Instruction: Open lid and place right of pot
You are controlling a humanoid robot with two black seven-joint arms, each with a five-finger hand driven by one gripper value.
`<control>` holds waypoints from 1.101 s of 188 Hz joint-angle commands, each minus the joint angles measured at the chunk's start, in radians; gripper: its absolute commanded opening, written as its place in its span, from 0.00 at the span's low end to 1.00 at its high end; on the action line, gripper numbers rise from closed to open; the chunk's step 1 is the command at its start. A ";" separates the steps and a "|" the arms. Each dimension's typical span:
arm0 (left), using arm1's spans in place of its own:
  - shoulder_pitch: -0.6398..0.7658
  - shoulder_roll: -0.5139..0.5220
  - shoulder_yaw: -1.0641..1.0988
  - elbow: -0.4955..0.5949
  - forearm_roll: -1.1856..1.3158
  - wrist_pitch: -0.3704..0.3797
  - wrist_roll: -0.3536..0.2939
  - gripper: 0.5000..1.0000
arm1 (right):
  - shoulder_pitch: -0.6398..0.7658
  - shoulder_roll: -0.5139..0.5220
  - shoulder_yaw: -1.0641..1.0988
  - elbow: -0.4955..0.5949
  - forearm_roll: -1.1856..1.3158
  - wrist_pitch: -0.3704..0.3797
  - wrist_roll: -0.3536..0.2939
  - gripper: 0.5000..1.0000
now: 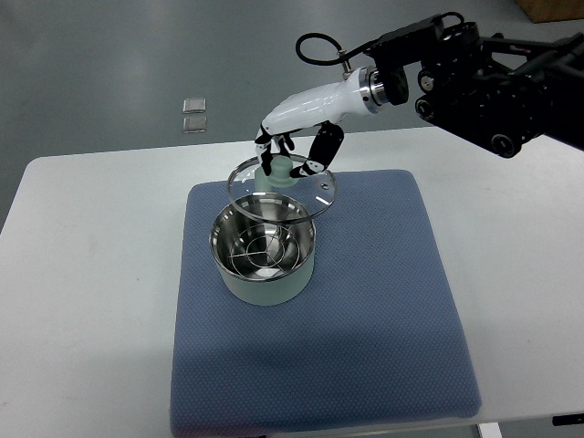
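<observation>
Top view, the only one. We are seeing the right hand coming in from the upper right edge, white shell with black fingers, its dark arm crossing the worktop's far right corner. The fingers are curling down around the pale green knob of the glass lid, closed on it: dark fingertips are sitting on both the left and the right of the knob, the knob poking out between and just below them. So the hand is gripping the lid by its knob.

The lid is hanging tilted, lifted off the pot, its metal rim overlapping the pot's far edge in the picture; we cannot tell whether the lid's near edge is touching the pot rim. The lid is sitting toward the far edge of the blue mat, roughly centred left to right on it, slightly left.

The pot is standing upright on the mat's far left part, open, shiny steel inside, pale outer wall. The mat is lying on the white table, covering its middle. Two small clear squares are lying on the floor beyond the table's far edge.
</observation>
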 commanded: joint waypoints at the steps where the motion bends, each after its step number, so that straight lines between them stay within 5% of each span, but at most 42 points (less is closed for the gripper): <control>1: -0.002 0.000 0.000 0.001 0.000 0.000 -0.001 1.00 | -0.016 -0.066 -0.002 0.002 -0.001 -0.008 0.000 0.00; 45: 0.000 0.000 0.000 0.000 0.000 0.000 0.000 1.00 | -0.110 -0.169 -0.002 0.001 -0.001 -0.045 0.000 0.00; 120: 0.000 0.000 0.000 0.001 0.000 0.000 0.000 1.00 | -0.288 -0.152 0.000 -0.021 -0.001 -0.158 0.000 0.00; 125: 0.000 0.000 0.000 0.000 0.000 0.000 0.000 1.00 | -0.294 -0.150 0.001 -0.025 0.001 -0.166 0.000 0.09; 131: 0.000 0.000 0.000 0.001 0.000 0.000 0.000 1.00 | -0.303 -0.144 0.001 -0.030 0.004 -0.183 0.000 0.36; 133: 0.000 0.000 0.000 0.001 0.000 0.000 0.000 1.00 | -0.309 -0.139 0.001 -0.033 0.012 -0.195 0.000 0.56; 135: 0.000 0.000 0.000 0.001 0.000 0.000 0.000 1.00 | -0.312 -0.136 0.001 -0.033 0.015 -0.203 0.000 0.64; 146: 0.000 0.000 0.000 0.001 0.000 0.000 0.000 1.00 | -0.323 -0.133 0.001 -0.035 0.050 -0.236 0.000 0.81; 172: 0.000 0.000 0.000 0.000 0.000 0.000 0.000 1.00 | -0.326 -0.133 0.001 -0.035 0.113 -0.256 0.000 0.85; 207: 0.000 0.000 0.000 0.001 0.000 0.000 0.000 1.00 | -0.324 -0.133 0.003 -0.054 0.239 -0.186 0.000 0.85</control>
